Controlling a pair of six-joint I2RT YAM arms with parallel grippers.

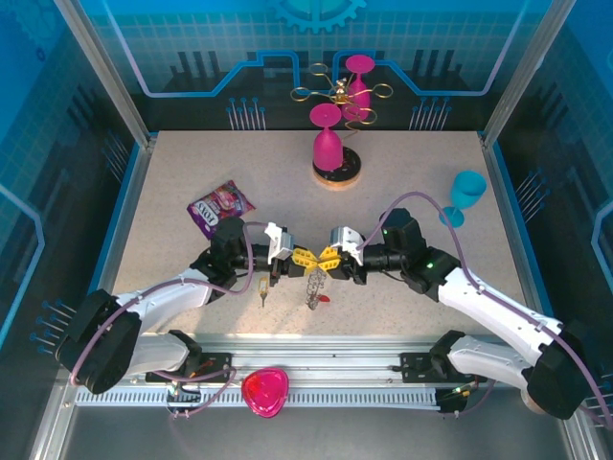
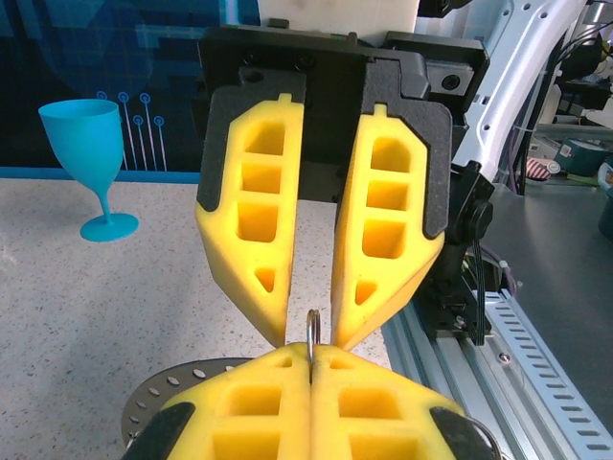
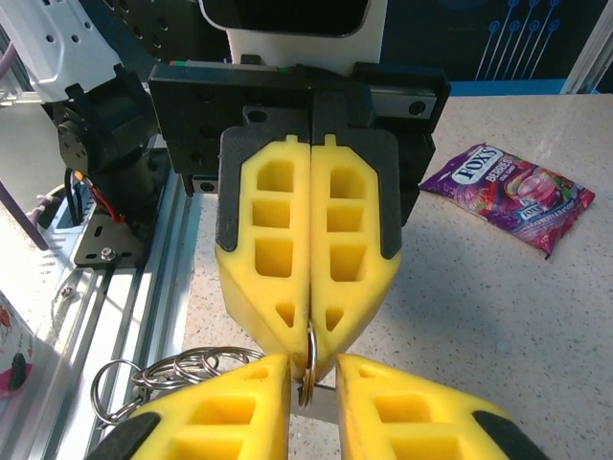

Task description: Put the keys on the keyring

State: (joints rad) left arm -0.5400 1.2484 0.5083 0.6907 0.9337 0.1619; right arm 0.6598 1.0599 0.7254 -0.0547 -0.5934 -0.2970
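Top view: left gripper [image 1: 303, 257] and right gripper [image 1: 329, 256] meet tip to tip over the table [image 1: 431, 172], a little beyond the front rail [image 1: 335, 362], about midway along it. The keyring [image 1: 313, 285] hangs under the tips; whether it clears the table or grazes it, can't tell. A yellow-headed key [image 1: 262, 287] lies loose on the table, closer to the rail than the grippers are. A red key [image 1: 325, 299] sits at the ring's lower edge, hooked on or just lying there, can't tell. Judgement: task far from done, at least the yellow key is left, no key in either gripper, looks like a loop-handling step. Left wrist view: left jaws clenched on one thin wire loop [image 2: 312, 326], edge-on. Right jaws face them slightly parted, straddling that loop with a gap each side, so released, not grasping. The ring's grey plate [image 2: 163, 398], flat with small holes, shows on the side away from the rail. Right wrist view: same grip seen in reverse, and spare loops [image 3: 182, 365] fan out toward the rail, thin shiny steel.
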